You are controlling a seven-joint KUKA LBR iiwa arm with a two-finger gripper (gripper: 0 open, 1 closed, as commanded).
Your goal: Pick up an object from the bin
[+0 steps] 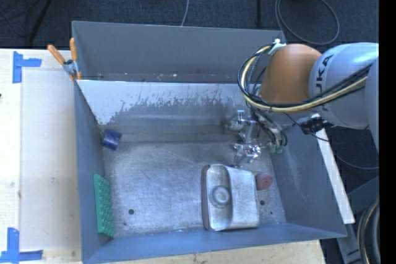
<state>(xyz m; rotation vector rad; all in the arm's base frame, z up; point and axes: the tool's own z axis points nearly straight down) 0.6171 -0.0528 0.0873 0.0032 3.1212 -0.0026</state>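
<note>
I'm at the approach step: the claw (247,150), open or shut I can't tell, hangs just behind the grey metal dish (229,197) and small reddish lump (265,181), so next I'd lower onto one.

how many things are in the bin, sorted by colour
blue: 1, small blue piece
green: 1, flat green studded plate
grey: 1, grey metal block
reddish brown: 1, small reddish-brown round piece
total: 4
</note>
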